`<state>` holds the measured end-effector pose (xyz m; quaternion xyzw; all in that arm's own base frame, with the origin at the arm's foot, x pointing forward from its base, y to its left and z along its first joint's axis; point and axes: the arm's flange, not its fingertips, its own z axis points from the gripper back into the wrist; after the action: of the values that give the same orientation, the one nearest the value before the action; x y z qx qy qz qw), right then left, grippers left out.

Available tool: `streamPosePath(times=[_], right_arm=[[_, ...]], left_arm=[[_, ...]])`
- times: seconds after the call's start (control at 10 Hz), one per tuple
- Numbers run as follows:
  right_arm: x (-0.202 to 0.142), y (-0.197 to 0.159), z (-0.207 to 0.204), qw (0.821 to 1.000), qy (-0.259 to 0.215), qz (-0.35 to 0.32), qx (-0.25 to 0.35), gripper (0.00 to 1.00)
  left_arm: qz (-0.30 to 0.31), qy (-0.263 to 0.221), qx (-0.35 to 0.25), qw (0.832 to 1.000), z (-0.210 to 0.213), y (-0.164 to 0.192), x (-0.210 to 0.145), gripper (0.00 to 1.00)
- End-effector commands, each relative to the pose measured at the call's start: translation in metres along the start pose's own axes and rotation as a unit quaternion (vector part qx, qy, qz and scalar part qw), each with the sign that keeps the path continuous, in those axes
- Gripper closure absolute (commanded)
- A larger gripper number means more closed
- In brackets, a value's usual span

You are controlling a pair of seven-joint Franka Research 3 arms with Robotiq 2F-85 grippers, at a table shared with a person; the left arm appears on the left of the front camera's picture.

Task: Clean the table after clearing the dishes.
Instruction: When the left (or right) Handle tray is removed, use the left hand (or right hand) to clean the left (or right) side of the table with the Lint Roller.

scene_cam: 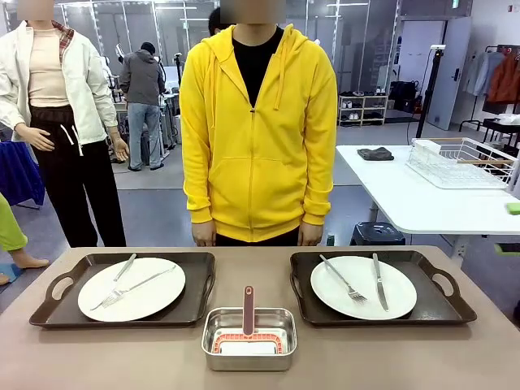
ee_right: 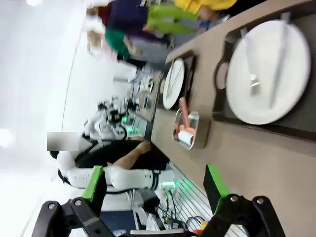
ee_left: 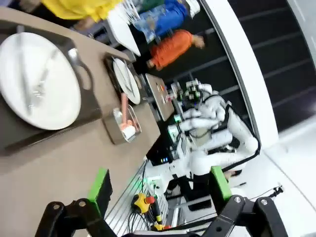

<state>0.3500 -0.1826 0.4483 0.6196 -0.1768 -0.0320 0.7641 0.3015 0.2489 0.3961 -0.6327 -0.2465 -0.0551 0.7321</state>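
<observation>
Clearing is not yet begun: left gripper (ee_left: pixel 160 186) and right gripper (ee_right: pixel 154 183), both spread and empty, must first reach the dishes (scene_cam: pixel 132 288) ahead.

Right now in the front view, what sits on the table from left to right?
left tray holding the left plate → steel pan → right tray holding the right plate

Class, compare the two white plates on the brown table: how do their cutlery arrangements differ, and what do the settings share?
The left plate has its cutlery slanting one way and converging toward its left edge; the right plate has fork and knife apart. The left plate's pieces both slant; the right plate's knife lies nearly straight toward the person. Shared: both round, white, each on a dark handled tray.
</observation>
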Motion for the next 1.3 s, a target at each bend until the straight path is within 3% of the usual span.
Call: streamPosePath(times=[0.0,0.2,0.3,0.4,1.2], right_arm=[[0.007,-0.005,0.026,0.997,-0.062,-0.033,-0.002,0.0],[0.001,-0.02,0.05,0.995,-0.088,-0.053,-0.012,0.0],[0.003,-0.022,0.045,0.996,-0.073,-0.041,-0.018,0.0],[-0.003,-0.026,0.061,0.996,-0.082,-0.042,-0.013,0.0],[-0.003,-0.026,0.061,0.996,-0.082,-0.042,-0.013,0.0]], left_arm=[[-0.006,-0.021,0.011,1.0,0.027,0.016,0.01,0.0],[0.005,-0.041,0.023,0.999,0.038,0.018,0.009,0.0],[0.017,-0.061,0.043,0.997,0.036,0.019,0.015,0.0],[0.017,-0.033,0.026,0.999,0.043,0.022,-0.002,0.0],[0.017,-0.033,0.026,0.999,0.043,0.022,-0.002,0.0]])
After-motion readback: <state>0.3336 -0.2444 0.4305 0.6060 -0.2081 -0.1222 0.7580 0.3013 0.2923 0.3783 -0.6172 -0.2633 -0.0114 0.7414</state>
